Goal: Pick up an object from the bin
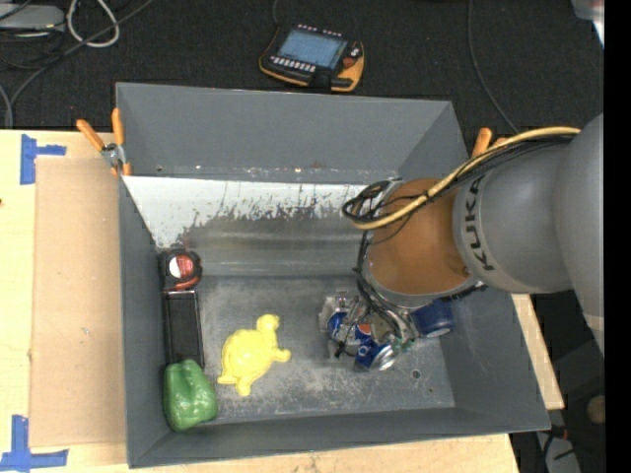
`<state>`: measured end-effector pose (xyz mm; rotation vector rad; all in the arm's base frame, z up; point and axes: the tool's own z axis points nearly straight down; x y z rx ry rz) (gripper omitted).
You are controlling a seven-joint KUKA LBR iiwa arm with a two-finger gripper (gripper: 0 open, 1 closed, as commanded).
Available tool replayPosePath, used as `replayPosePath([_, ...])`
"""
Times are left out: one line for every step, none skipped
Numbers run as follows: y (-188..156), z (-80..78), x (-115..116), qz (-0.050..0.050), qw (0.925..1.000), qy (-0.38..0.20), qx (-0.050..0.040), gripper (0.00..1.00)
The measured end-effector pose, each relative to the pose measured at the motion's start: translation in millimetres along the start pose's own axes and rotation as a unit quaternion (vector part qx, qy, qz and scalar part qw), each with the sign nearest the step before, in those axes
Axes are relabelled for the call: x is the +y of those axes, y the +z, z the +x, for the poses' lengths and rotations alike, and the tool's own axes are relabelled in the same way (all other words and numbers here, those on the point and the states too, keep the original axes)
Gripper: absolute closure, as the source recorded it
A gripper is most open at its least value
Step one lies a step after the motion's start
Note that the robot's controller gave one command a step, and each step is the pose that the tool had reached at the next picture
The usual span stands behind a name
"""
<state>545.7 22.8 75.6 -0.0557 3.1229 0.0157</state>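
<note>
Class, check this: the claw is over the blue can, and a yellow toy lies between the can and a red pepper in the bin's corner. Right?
One slip: the camera view shows the pepper is green, not red. The claw is over the blue can, and the yellow toy lies between them.

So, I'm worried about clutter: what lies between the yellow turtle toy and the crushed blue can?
Nothing: the camera view shows bare grey bin floor between the yellow turtle toy and the crushed blue can under the claw.
</note>
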Motion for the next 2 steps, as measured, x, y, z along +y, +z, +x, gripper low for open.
replayPosePath([-4.2, -0.3, 0.0, 0.000, 1.0000, 0.000, -0.0003, 1.00])
replayPosePath([-30.7, 1.4, 0.4, 0.000, 1.0000, 0.000, 0.0033, 1.00])
